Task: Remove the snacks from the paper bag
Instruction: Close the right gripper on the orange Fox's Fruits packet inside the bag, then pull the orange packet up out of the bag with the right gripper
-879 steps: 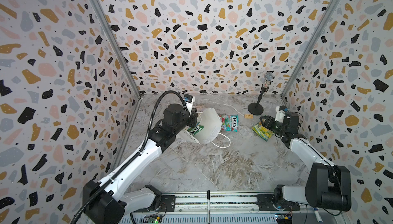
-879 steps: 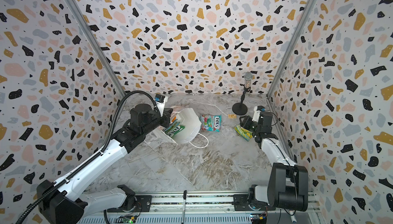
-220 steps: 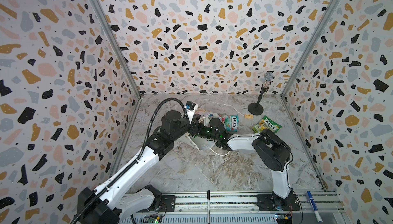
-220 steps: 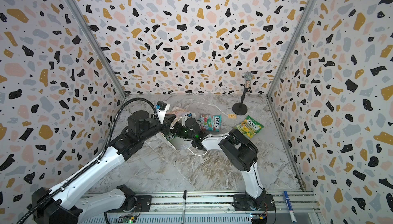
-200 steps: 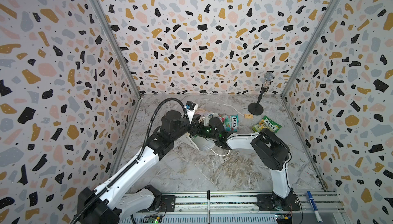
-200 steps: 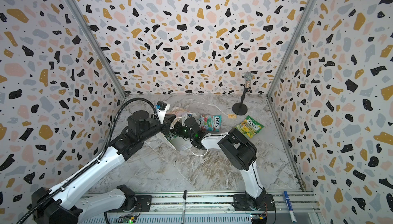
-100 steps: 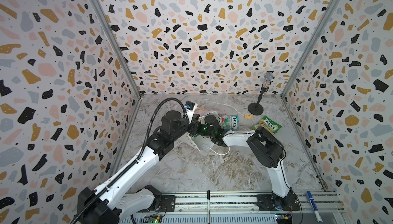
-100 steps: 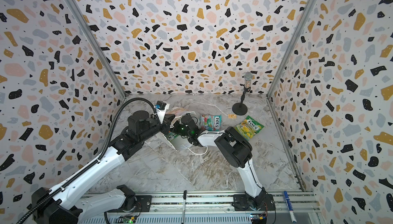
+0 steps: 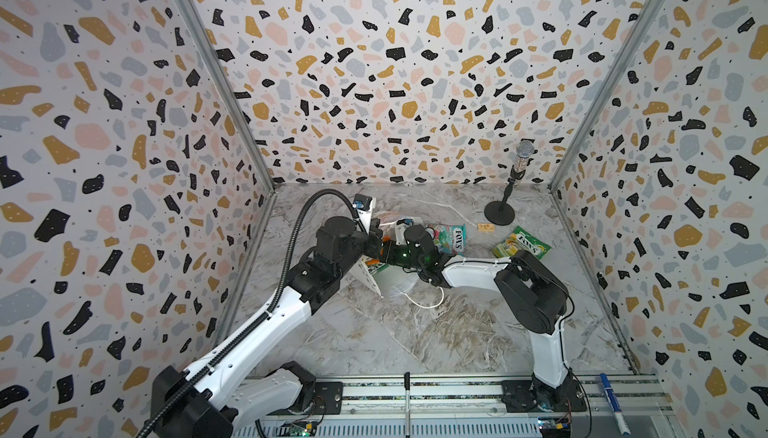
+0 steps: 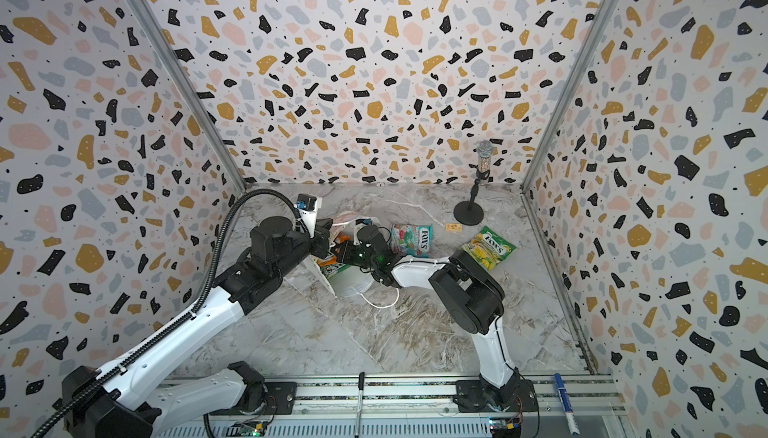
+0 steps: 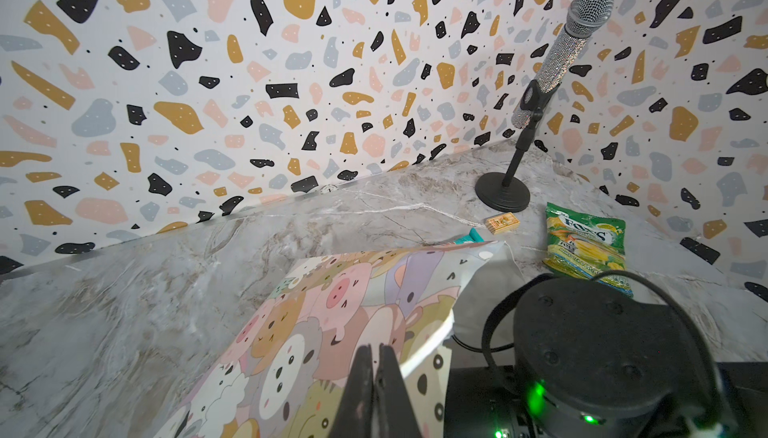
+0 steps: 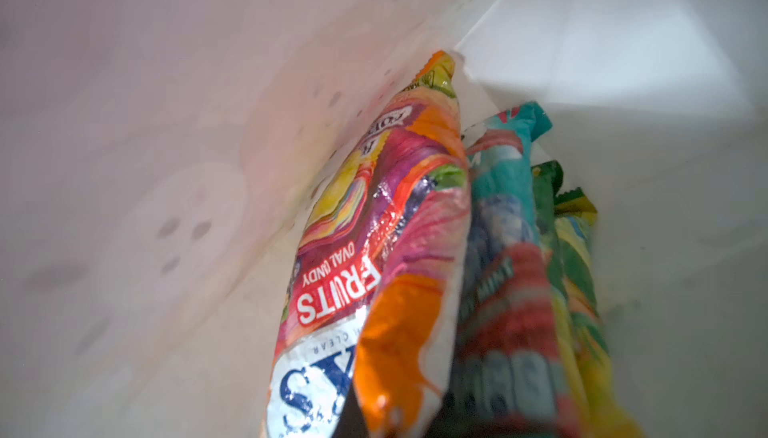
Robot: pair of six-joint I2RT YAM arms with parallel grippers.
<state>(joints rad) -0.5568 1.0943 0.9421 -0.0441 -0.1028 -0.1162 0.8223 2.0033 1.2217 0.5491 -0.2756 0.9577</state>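
Note:
The paper bag lies on its side with its mouth toward the right arm. My left gripper is shut on the edge of the bag's colourful side, holding it up. My right gripper reaches into the bag's mouth and is shut on an orange-pink snack packet. Beside that packet inside the bag stand a teal-red packet and a green-yellow one. Out on the table lie a teal-red packet and a green-yellow packet.
A microphone on a round black stand is at the back right, with a small orange box beside it. A blue pen lies on the front rail. The bag's white cord handle trails on the marble.
The right gripper, open in the bag's mouth a second ago, has pushed a little deeper and shut on the orange-pink packet. The left gripper has held the bag still.

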